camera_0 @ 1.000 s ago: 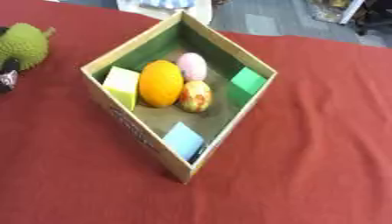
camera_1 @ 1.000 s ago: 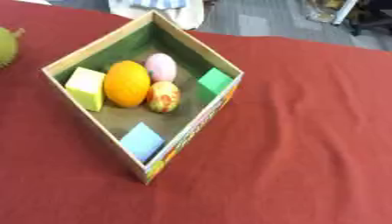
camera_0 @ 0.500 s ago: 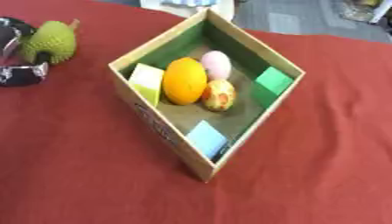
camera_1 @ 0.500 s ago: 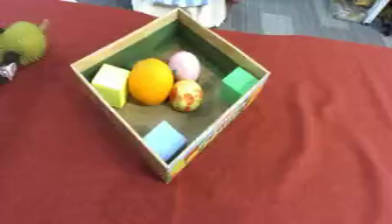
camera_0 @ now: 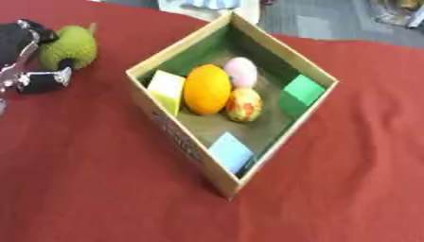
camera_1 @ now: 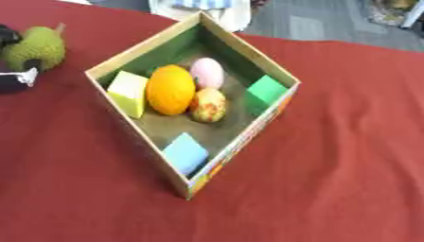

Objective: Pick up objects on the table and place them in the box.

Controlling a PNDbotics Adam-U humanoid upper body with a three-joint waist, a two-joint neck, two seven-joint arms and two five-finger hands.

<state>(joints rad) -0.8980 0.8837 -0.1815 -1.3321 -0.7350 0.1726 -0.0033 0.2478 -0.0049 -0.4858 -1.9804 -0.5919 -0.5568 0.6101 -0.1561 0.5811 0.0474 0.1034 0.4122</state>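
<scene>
Filling: box (camera_0: 308,110) holds six pieces.
Left out: green fruit (camera_0: 68,47), ten o'clock of the box, on the cloth.
Left hand (camera_0: 23,45): touching the fruit; fingers — cannot tell.
Remaining: that one fruit.

We see only part of the left hand (camera_0: 25,56) at the left edge; the frame cuts off the rest, and we cannot tell whether its fingers close on the green knitted fruit (camera_0: 70,47) it overlaps. The near side of that fruit is hidden behind the hand. In the box (camera_0: 178,137), the light blue block (camera_0: 230,151) is partly hidden by the near wall, and the orange (camera_0: 207,89) covers part of the pink egg (camera_0: 242,72). The print on the box's outer wall is too blurred to read.
</scene>
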